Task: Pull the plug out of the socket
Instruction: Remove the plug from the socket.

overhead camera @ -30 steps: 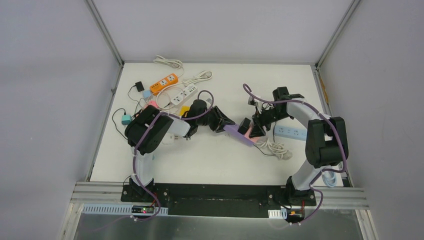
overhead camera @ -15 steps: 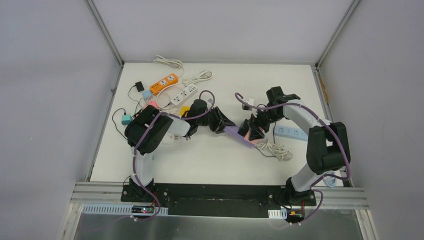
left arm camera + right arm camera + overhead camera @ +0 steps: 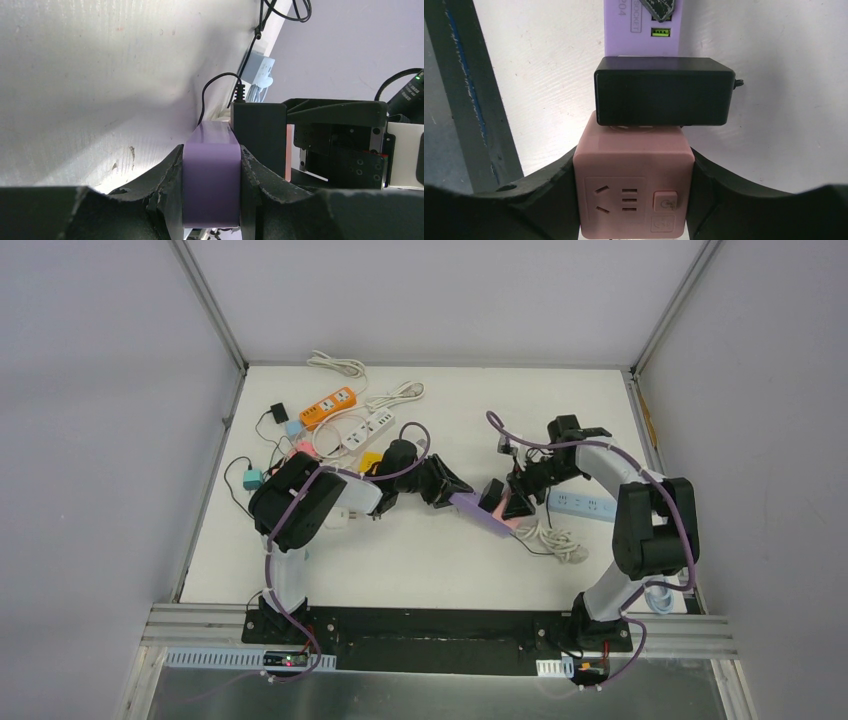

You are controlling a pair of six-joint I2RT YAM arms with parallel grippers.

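Black plug [image 3: 663, 90] sits just beyond my right gripper [image 3: 634, 161], against the pink socket cube [image 3: 633, 197] it clasps; my left gripper [image 3: 211, 156] clamps the purple power strip [image 3: 211, 192].

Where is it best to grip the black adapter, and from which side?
Probably across the two short ends of the black adapter, approaching its broad exposed face. One long side sits against the pink socket cube, leaving no gap there; the cord leaves one end, so avoid it.
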